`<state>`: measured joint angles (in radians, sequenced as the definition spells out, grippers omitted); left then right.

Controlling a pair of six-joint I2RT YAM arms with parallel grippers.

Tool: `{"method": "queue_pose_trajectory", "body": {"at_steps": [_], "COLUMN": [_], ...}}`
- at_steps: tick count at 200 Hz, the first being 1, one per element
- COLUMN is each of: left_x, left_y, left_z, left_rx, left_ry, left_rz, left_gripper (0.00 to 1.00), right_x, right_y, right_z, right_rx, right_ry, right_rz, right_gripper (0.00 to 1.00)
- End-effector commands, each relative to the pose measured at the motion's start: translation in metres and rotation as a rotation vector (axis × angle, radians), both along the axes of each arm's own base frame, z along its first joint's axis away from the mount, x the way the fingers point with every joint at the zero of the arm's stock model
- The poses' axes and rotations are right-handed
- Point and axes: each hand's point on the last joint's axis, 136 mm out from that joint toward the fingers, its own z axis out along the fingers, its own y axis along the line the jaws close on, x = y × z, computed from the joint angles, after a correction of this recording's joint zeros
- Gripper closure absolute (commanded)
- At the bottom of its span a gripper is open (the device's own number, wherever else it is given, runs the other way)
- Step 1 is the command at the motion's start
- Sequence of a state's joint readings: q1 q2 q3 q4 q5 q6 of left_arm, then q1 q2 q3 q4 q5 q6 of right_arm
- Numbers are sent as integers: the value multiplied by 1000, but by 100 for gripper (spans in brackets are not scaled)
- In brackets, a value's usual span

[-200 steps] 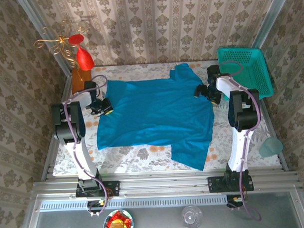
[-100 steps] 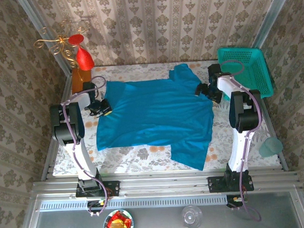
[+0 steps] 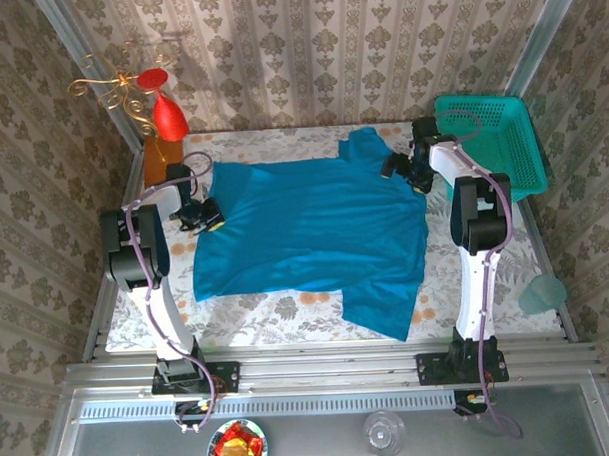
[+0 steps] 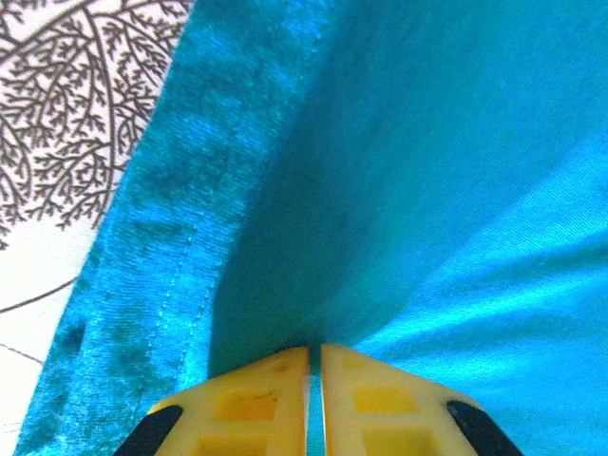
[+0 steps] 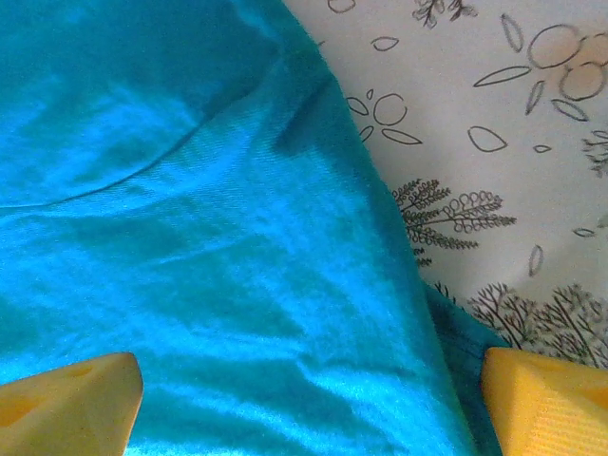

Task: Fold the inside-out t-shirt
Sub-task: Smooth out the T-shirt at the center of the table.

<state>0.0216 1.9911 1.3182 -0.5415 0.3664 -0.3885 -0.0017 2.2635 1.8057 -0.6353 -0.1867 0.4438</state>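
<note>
shirt [image 3: 315,228] flat on bench [image 3: 287,311], long axis left-right, hem left, sleeves right; left pincer [image 4: 313,370] clamped on hem, right pincer [image 5: 313,389] spread wide over the sleeve-end edge

I work in a test booth dressed up like a home: patterned wallpaper [image 3: 309,58] on walls framed by bare metal rails [image 3: 329,365], a flowered tablecloth [image 3: 287,307], a red ornament [image 3: 169,118] in the corner, a green basket [image 3: 501,131], a glass [image 3: 384,431] and a dish of wrapped sweets [image 3: 237,446].

On the floral table [image 3: 287,309], a green mesh basket [image 3: 512,141] sits far right, a red ornament [image 3: 170,118] far left.
</note>
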Motion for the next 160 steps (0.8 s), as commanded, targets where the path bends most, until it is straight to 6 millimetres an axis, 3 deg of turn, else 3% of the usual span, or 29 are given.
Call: {"method": "queue_pose_trajectory", "body": {"at_steps": [1, 42, 103, 130, 160], "left_x": [-5, -11, -14, -2, 17], "left_y": [9, 20, 25, 16, 1], "left_z": [-4, -13, -21, -7, 34], "left_rx": [38, 44, 28, -21, -76], "left_ry": [41, 65, 73, 24, -109], "left_rz": [7, 31, 53, 48, 26], "left_gripper": [87, 87, 87, 87, 85], "right_x": [-8, -24, -16, -8, -14], "right_y": [3, -37, -44, -29, -9], "right_z": [-9, -27, -24, 5, 59], "right_rx": [-3, -127, -140, -104, -63], "right_ry": [58, 151, 145, 81, 3], "right_rz": [13, -110, -114, -66, -17], "right_gripper": [8, 8, 9, 10, 15]}}
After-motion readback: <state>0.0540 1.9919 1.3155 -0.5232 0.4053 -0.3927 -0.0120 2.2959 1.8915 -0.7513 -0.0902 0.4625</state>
